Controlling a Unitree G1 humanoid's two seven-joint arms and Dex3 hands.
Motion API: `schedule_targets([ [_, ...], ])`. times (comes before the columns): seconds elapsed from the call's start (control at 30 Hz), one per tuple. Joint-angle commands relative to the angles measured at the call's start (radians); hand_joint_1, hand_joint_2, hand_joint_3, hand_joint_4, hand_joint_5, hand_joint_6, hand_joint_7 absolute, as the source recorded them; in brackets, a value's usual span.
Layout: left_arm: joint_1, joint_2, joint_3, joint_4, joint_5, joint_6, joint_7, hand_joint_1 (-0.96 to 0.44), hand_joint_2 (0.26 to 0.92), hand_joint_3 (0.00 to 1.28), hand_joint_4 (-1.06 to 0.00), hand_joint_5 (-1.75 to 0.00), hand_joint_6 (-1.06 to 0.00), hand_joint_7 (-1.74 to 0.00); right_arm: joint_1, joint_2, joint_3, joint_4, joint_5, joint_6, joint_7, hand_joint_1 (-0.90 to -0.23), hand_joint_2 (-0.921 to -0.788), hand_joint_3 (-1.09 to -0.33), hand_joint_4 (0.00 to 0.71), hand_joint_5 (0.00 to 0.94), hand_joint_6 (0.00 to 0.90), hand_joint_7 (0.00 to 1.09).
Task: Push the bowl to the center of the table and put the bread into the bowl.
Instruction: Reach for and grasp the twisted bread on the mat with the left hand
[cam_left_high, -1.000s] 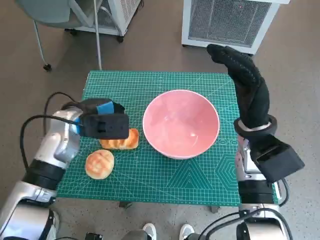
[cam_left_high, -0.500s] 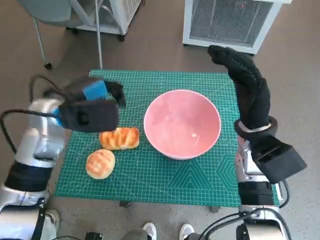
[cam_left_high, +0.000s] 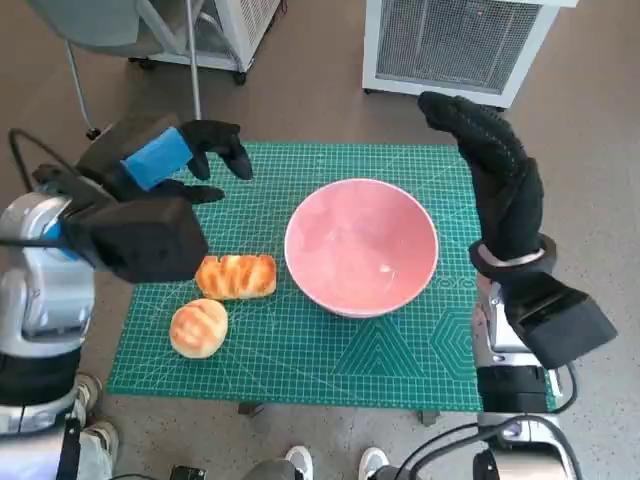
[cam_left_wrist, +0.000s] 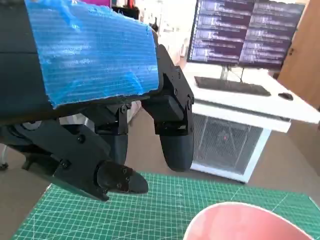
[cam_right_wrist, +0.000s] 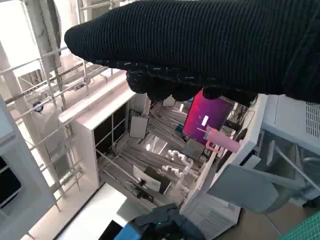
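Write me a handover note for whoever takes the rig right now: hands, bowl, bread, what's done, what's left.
Left hand: open, holding nothing, raised over the mat's far left part.
Right hand: open, raised at the mat's right edge, beside the bowl.
Bowl: upright, empty, about mid-mat, so the push looks done.
Bread: long loaf and round bun lie on the mat left of the bowl.
Left: grasp bread, put it into the bowl.

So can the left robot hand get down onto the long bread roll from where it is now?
Probably yes. The left robot hand is raised over the mat's far left part, holding nothing, and the long bread roll lies uncovered beside the bowl, with the round bun apart from it.
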Motion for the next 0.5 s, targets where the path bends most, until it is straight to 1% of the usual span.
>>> schedule_targets([
  [0.03,0.033,0.065,-0.06,-0.092,0.002,0.173,-0.192,-0.25,0.713,0.06,-0.22,-0.29,-0.27,-0.43,0.027,0.004,-0.004,-0.011,0.005,0.02,-0.001,-0.69,-0.921,-0.878,0.274,0.001,-0.001,0.69],
  [0.07,0.044,0.073,-0.075,-0.112,0.008,0.192,-0.219,-0.28,0.7,0.06,-0.18,-0.23,-0.24,-0.37,0.027,0.005,-0.004,-0.013,0.005,0.023,-0.001,-0.69,-0.921,-0.877,0.274,0.001,-0.001,0.69],
  [0.1,0.052,0.078,-0.085,-0.126,0.013,0.204,-0.233,-0.34,0.684,0.04,-0.12,-0.15,-0.2,-0.27,0.028,0.005,-0.004,-0.014,0.005,0.024,-0.001,-0.69,-0.921,-0.875,0.274,0.001,-0.001,0.69],
  [0.2,0.08,0.08,-0.107,-0.161,0.032,0.228,-0.242,-0.41,0.667,0.02,-0.05,-0.05,-0.17,-0.13,0.03,0.006,-0.004,-0.016,0.005,0.027,-0.002,-0.692,-0.921,-0.872,0.274,0.001,-0.001,0.69],
  [0.27,0.103,0.076,-0.117,-0.178,0.042,0.231,-0.23,-0.43,0.665,0.02,-0.04,-0.03,-0.17,-0.1,0.031,0.007,-0.004,-0.018,0.004,0.028,-0.002,-0.693,-0.921,-0.871,0.274,0.001,-0.001,0.69],
  [0.4,0.169,0.064,-0.135,-0.191,0.07,0.197,-0.17,-0.44,0.67,0.01,-0.02,-0.01,-0.15,-0.06,0.03,0.009,-0.004,-0.016,0.006,0.028,0.001,-0.694,-0.921,-0.869,0.275,0.001,-0.001,0.69],
  [0.5,0.201,0.054,-0.149,-0.196,0.094,0.19,-0.137,-0.44,0.674,0.01,-0.01,0.0,-0.14,-0.04,0.029,0.009,-0.003,-0.014,-0.001,0.025,-0.001,-0.694,-0.921,-0.867,0.275,0.002,-0.001,0.69],
])
